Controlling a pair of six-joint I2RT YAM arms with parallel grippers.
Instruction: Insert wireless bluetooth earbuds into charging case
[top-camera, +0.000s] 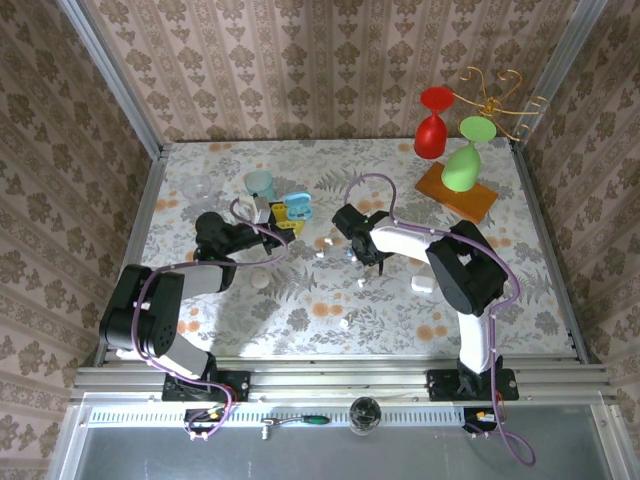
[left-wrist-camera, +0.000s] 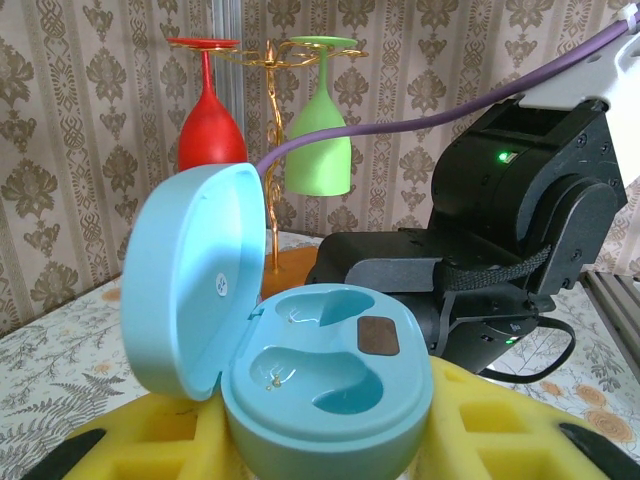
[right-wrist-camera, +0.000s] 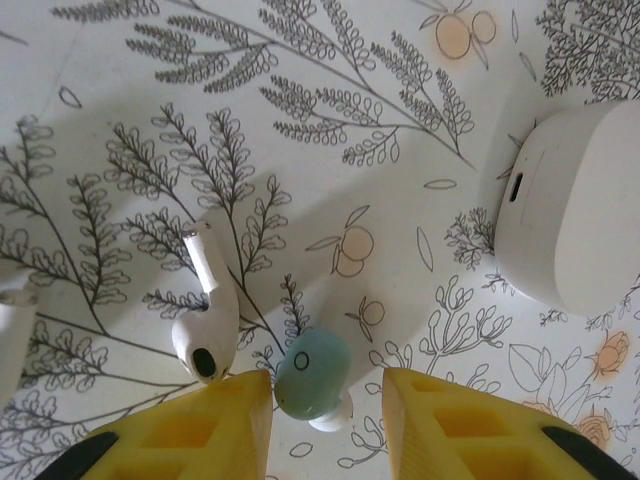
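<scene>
My left gripper (left-wrist-camera: 325, 440) is shut on a light blue charging case (left-wrist-camera: 330, 370), which sits between its yellow fingers (left-wrist-camera: 150, 435) with the lid swung open. Both wells are empty. In the top view the case (top-camera: 297, 207) is held left of centre. My right gripper (right-wrist-camera: 327, 385) hangs low over the table, open. A pale teal earbud (right-wrist-camera: 312, 372) with a white tip lies between its fingers, close to the left finger (right-wrist-camera: 215, 425) and apart from the right one. A white stemmed earbud (right-wrist-camera: 205, 325) lies just left of it.
A white pebble-like case (right-wrist-camera: 575, 215) lies right of my right gripper (top-camera: 355, 255), and another (top-camera: 260, 280) sits by the left arm. Loose white earbuds (top-camera: 345, 323) dot the floral cloth. Red (top-camera: 434, 125) and green (top-camera: 465, 160) glasses hang on a gold rack at the back right.
</scene>
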